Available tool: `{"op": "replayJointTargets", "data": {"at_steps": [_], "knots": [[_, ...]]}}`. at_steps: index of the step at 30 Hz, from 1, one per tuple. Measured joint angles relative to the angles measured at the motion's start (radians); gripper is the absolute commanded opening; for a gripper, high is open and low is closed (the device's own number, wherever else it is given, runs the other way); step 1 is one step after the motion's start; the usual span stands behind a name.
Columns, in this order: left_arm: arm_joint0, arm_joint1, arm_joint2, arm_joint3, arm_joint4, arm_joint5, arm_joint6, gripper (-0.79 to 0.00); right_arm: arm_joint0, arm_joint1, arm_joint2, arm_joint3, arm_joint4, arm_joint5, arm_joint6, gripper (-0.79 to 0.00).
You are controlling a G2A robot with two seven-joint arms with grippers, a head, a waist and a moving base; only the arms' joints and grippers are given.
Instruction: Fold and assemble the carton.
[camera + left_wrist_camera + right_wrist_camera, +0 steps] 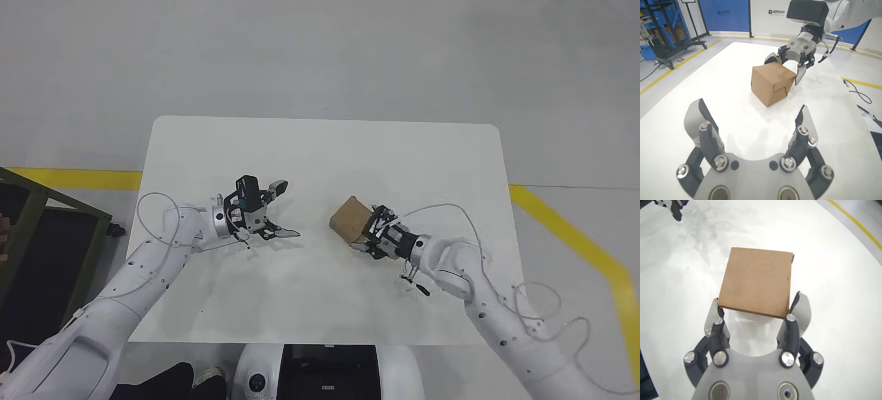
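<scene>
The carton, a closed brown cube, stands on the white table, right of its middle. The right gripper is opening and letting it go, its fingers loosely by two corners of one edge (one each side). The left gripper hangs over the table well apart, fingers spread wide, holding nothing.

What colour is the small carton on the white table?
The cube-shaped cardboard carton is plain brown; the right wrist view shows it best.
</scene>
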Motion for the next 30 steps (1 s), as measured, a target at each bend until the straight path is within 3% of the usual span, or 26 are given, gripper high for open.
{"op": "replayJointTargets", "data": {"at_steps": [9,12,16,20,30], "knots": [[0.000,0.000,0.000,0.000,0.000,0.000,0.000,0.000,-0.096,0.019,0.072,-0.122,0.002,-0.036,-0.125,0.000],[0.000,0.000,0.000,0.000,0.000,0.000,0.000,0.000,-0.168,0.038,0.144,-0.189,-0.023,-0.073,-0.227,0.000],[0.000,0.000,0.000,0.000,0.000,0.000,0.000,0.000,-0.293,0.062,0.272,-0.275,-0.112,-0.030,-0.376,0.000],[0.000,0.000,0.000,0.000,0.000,0.000,0.000,0.000,-0.377,0.074,0.389,-0.286,-0.103,0.016,-0.485,0.000],[0.000,0.000,0.000,0.000,0.000,0.000,0.000,0.000,-0.429,0.085,0.559,-0.251,-0.036,0.019,-0.544,0.000]]}}
